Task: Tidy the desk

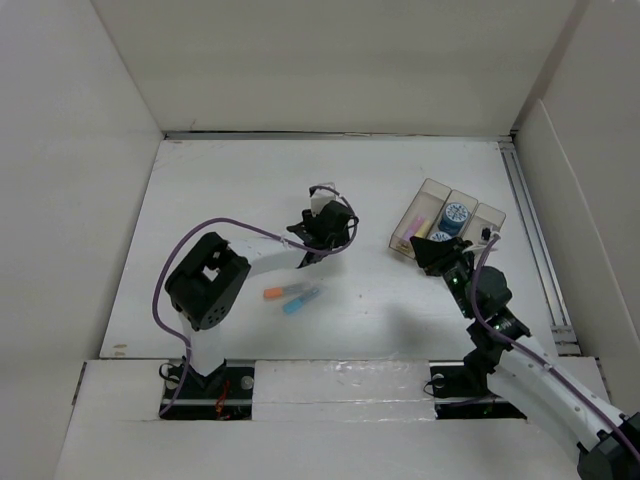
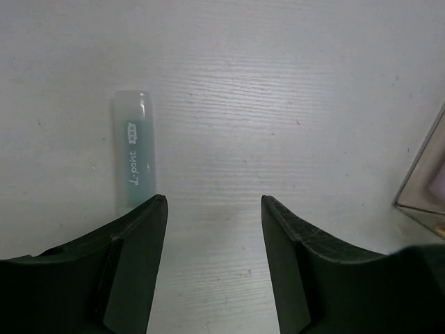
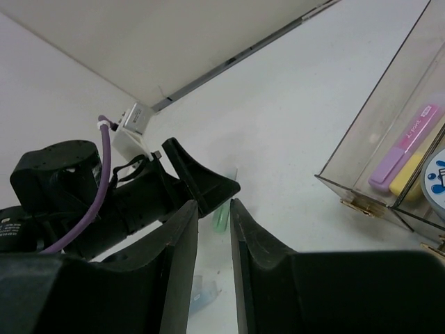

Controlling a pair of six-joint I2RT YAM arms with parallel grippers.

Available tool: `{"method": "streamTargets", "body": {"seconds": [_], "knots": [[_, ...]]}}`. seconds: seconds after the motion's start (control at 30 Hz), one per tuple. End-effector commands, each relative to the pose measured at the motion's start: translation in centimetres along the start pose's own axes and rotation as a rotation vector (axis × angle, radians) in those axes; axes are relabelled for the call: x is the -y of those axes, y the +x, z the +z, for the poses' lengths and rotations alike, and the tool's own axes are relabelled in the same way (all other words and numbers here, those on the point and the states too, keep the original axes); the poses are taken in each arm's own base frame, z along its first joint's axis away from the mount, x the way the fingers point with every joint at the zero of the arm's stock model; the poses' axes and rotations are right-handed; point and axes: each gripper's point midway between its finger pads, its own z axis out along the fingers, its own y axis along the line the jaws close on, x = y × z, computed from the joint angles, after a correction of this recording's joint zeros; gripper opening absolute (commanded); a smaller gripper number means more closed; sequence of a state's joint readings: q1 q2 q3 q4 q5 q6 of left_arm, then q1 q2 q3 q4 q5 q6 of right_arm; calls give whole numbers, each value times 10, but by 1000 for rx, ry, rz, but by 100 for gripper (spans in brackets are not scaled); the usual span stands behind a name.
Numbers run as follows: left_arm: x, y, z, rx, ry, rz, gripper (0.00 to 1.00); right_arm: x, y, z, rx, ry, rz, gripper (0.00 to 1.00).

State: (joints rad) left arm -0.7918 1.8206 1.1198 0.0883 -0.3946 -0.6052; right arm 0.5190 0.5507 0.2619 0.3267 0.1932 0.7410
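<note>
The white desk (image 1: 230, 200) carries a green highlighter (image 2: 133, 153) lying flat just outside the left finger of my left gripper (image 2: 214, 202). That gripper is open, with only bare tabletop between its fingers. In the top view the left gripper (image 1: 322, 235) hovers mid-desk. An orange marker (image 1: 274, 293) and a blue marker (image 1: 301, 300) lie side by side nearer the arm bases. My right gripper (image 1: 428, 247) sits at the near corner of the clear tray (image 1: 490, 213). Its jaws (image 3: 213, 205) stand narrowly open on nothing, facing the green highlighter (image 3: 221, 216).
The three-compartment tray (image 3: 361, 132) holds a pink highlighter (image 3: 407, 142), a yellow one (image 3: 410, 175) and blue tape rolls (image 1: 455, 215). Tall white walls bound the desk, and a metal rail (image 1: 535, 235) runs along its right edge. The tray's corner (image 2: 424, 188) shows right of the left gripper.
</note>
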Motion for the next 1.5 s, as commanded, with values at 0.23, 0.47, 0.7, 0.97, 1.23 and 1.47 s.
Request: {"method": "streamTargets", "body": {"seconds": [0.23, 0.47, 0.7, 0.97, 1.23, 1.47], "knots": [[-35, -16, -16, 109, -97, -128, 51, -30, -21, 3, 45, -84, 5, 32], [-38, 8, 11, 22, -107, -74, 48, -30, -20, 4, 40, -83, 1, 32], [-41, 18, 21, -15, -135, -44, 32, -31, -19, 4, 36, -89, 3, 33], [-45, 21, 19, -25, -144, -26, 0, -30, -19, 3, 38, -87, 4, 33], [7, -16, -15, 49, 17, -18, 0, -32, -21, 2, 44, -92, 6, 33], [90, -63, -61, 119, 365, -31, 0, -32, -35, -9, 99, -90, 19, 33]]}}
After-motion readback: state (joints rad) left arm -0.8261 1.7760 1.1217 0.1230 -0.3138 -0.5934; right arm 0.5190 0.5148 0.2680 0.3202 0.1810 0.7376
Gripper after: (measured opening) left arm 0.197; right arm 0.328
